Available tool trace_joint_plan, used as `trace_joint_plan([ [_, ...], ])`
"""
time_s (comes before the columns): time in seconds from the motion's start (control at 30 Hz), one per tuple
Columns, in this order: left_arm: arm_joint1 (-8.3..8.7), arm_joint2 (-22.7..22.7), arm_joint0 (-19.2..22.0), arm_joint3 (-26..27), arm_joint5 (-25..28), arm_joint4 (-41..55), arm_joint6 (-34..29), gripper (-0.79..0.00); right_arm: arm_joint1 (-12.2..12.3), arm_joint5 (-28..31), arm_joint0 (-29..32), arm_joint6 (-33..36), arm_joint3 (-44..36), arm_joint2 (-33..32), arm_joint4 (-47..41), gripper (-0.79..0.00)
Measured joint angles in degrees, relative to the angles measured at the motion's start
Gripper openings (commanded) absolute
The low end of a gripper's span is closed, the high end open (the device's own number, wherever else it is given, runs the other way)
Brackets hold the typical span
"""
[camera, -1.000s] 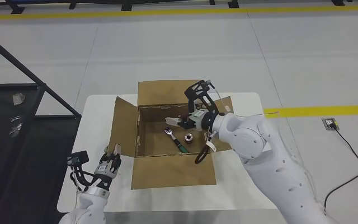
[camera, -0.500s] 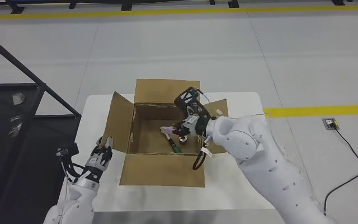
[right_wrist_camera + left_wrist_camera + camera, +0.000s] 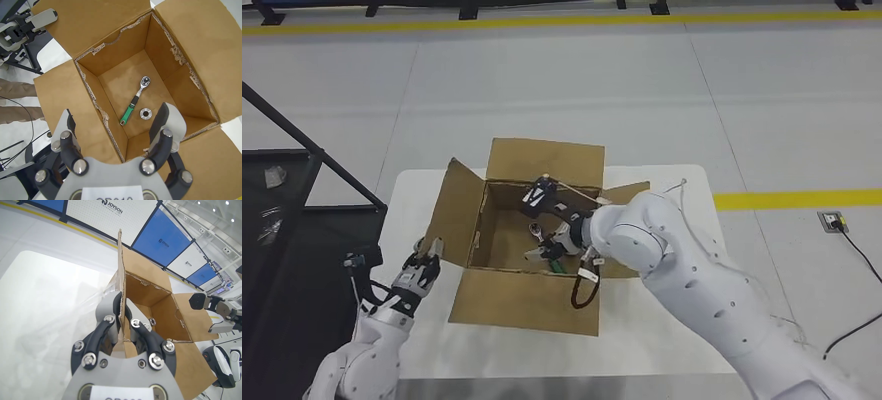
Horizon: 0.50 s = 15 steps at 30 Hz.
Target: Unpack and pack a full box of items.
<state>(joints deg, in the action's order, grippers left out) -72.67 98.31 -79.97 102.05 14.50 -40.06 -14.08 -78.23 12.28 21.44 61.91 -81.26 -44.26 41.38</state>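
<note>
Box flap (image 3: 460, 205) sits clamped in left jaws; right jaws spread over ratchet (image 3: 135, 100).

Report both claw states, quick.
Left claw: shut on the box flap.
Right claw: open, holding nothing, above the open box.

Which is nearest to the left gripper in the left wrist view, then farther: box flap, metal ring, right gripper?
1. box flap, pinched in the left gripper.
2. metal ring, inside the box.
3. right gripper, over the far side.
</note>
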Motion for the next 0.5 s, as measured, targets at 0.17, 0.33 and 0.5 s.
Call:
trace_joint_plan([
  [0.17, 0.15, 1.3, -2.4, 1.7, 1.6, 4.8, -0.7, 0.0, -1.3, -2.4, -1.1, -1.5, 4.1, 3.0, 1.4, 0.0],
  [0.33, 0.41, 4.5, -7.3, 5.5, 4.5, 9.4, -0.8, 0.0, -4.4, -6.2, -5.6, -3.3, 13.0, 8.1, 2.7, 0.0],
  [0.5, 0.59, 8.2, -12.7, 8.4, 8.1, 14.1, 0.0, 0.0, -8.6, -9.2, -10.4, -3.3, 23.2, 14.1, 3.9, 0.0],
])
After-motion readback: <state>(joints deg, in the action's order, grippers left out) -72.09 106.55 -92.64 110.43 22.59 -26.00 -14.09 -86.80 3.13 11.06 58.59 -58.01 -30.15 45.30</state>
